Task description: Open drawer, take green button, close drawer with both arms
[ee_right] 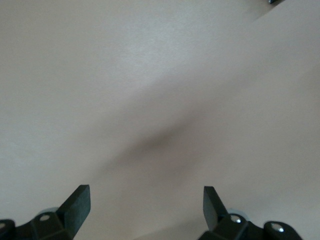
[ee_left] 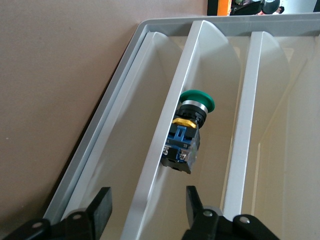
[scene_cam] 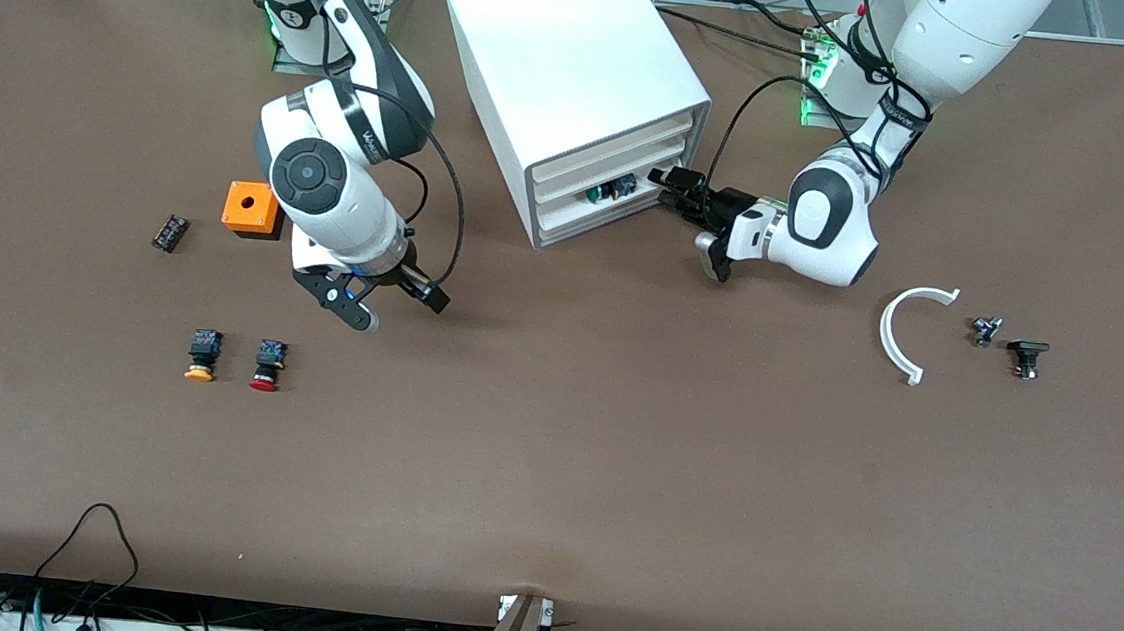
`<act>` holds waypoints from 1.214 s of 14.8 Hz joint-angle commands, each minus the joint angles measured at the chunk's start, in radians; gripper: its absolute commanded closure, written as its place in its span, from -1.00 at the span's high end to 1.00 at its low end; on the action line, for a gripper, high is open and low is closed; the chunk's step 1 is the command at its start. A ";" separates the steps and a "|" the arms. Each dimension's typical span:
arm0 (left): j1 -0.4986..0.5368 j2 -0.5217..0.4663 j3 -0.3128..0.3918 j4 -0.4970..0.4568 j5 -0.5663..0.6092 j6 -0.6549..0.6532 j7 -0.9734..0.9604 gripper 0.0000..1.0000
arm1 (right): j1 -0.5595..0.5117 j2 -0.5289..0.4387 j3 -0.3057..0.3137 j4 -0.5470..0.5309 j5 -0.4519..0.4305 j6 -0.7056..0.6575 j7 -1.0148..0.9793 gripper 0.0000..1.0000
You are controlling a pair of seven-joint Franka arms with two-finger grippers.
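The white cabinet [scene_cam: 562, 55] stands at the robots' edge of the table. One drawer [scene_cam: 585, 215] is a little way out, and the green-capped button [scene_cam: 607, 191] lies in it on its side. My left gripper [scene_cam: 670, 190] is open at the drawer's front. In the left wrist view its gripper [ee_left: 148, 205] straddles the drawer's front wall [ee_left: 150, 180], one finger on each side, just short of the button [ee_left: 191, 131]. My right gripper [scene_cam: 400, 308] is open and empty over bare table, beside the cabinet toward the right arm's end. The right wrist view shows only its open fingertips [ee_right: 80, 202] above the tabletop.
An orange box [scene_cam: 251, 208], a small black part [scene_cam: 170, 232], a yellow-capped button [scene_cam: 201, 354] and a red-capped button [scene_cam: 267, 366] lie toward the right arm's end. A white curved strip [scene_cam: 907, 333] and two small parts [scene_cam: 984, 331] [scene_cam: 1027, 357] lie toward the left arm's end.
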 commanded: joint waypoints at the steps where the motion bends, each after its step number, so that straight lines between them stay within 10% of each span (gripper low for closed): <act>1: -0.007 0.021 -0.001 -0.007 -0.038 0.010 0.066 0.31 | 0.020 0.036 -0.002 0.074 0.016 -0.015 0.054 1.00; 7: -0.005 0.025 -0.001 -0.004 -0.046 0.009 0.097 -1.00 | 0.050 0.116 -0.002 0.263 0.068 -0.142 0.152 1.00; 18: 0.008 0.028 0.011 0.043 -0.035 0.006 0.098 -1.00 | 0.165 0.260 -0.003 0.579 0.068 -0.264 0.380 1.00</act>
